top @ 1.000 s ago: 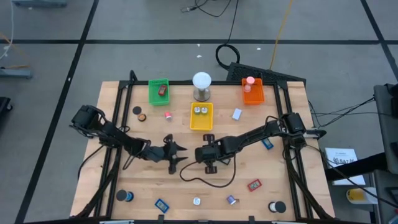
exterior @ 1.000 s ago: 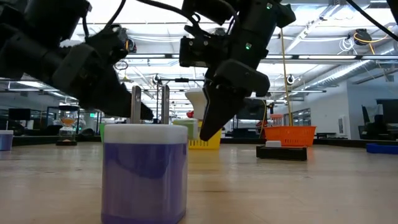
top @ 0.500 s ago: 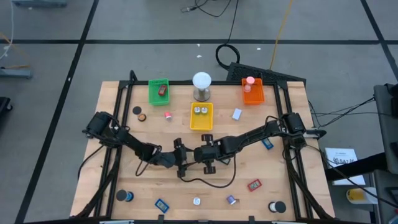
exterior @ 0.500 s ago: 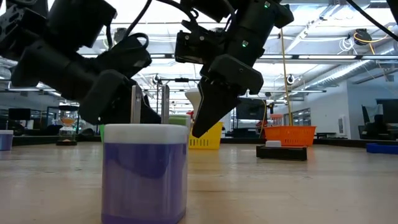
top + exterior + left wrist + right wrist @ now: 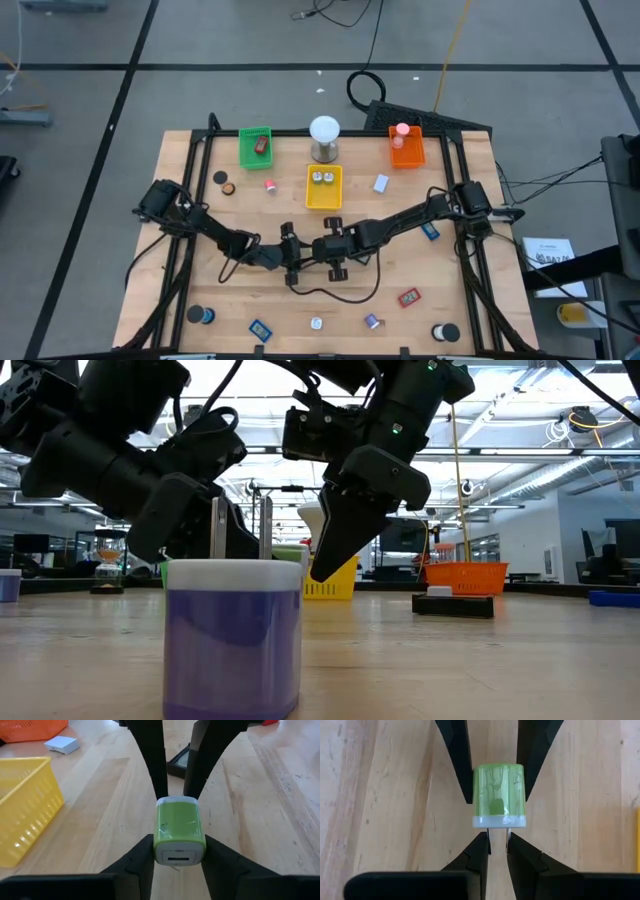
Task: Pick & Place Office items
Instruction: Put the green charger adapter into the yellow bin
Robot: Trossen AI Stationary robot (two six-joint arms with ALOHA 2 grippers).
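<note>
A small green charger plug (image 5: 179, 827) with a white end hangs between my two grippers near the middle of the table. Its socket face points toward my left gripper (image 5: 179, 856), its two metal prongs (image 5: 498, 836) toward my right gripper (image 5: 498, 851). My left gripper (image 5: 293, 253) comes from the table's left and my right gripper (image 5: 318, 249) from the right. Each is shut on the plug. Other office items lie scattered over the wood, among them a red piece (image 5: 408, 297) and a blue roll (image 5: 203, 315). My left gripper pinches the plug's two sides at its socket end (image 5: 159, 851) between its two fingers, coming nearly level from the table's left. The plug lies along the fingers. My right gripper holds its other end. My right gripper pinches the plug's prongs (image 5: 491, 838) between its two fingertips, slanting down from the table's right. The green body sticks out beyond the fingers toward my left gripper and sits above the wood.
A green tray (image 5: 256, 146), a yellow tray (image 5: 323, 187) and an orange tray (image 5: 407, 148) stand along the far side, with a white-domed cylinder (image 5: 324, 137) between them. A black cable (image 5: 335, 290) hangs in a loop from my right arm. A purple charger plug stands close to the low camera.
My left gripper has moved toward the table's right, up to my right gripper, and dipped a little. Its fingers now stand on the plug's sides. My right gripper and the plug have kept still.
</note>
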